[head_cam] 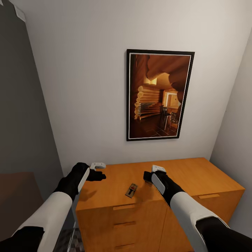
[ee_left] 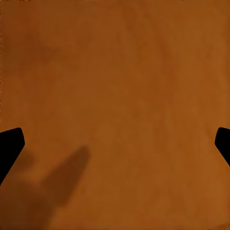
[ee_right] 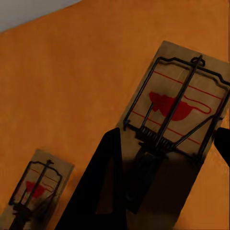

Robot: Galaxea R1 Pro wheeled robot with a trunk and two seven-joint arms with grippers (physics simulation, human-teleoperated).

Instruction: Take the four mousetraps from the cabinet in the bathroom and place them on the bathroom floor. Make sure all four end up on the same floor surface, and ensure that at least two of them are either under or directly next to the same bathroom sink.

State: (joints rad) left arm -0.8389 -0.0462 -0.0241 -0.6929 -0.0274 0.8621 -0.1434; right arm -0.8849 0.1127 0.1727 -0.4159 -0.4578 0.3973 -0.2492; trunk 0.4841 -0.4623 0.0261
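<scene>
Head view: both arms reach over the cabinet (head_cam: 196, 178), a low orange-brown wooden chest w/ a flat plain top, drawer fronts and thin bar handles. One mousetrap (head_cam: 131, 190) lies flat on the top, between the two wrists and near the front edge. The left end effector (head_cam: 100, 175) hangs over the top's left end, well apart from the trap. The right end effector (head_cam: 148, 177) sits just beside the trap, on its right; its tips are hidden behind the wrist here. A framed picture (head_cam: 159, 94) of a timber interior hangs on the pale wall above.

Left wrist view: bare satin wood w/ faint grain and a soft shadow. The two dark fingertips (ee_left: 10, 146) stand wide apart at the edges w/ nothing between, so the left end effector is open and empty.

Right wrist view: a close mousetrap (ee_right: 179, 112) (pale flat board, dark wire frame and spring, red printed bait mark) is held up between the two dark fingers; one tip is at the frame edge. The jaws are closed on its two long sides and hold it. A second mousetrap (ee_right: 38, 189) lies farther off on the cabinet top.

Judgement: the step is the pickup of the near trap. The board is thin, so the fingers should keep hold of its long sides and lift it away.
</scene>
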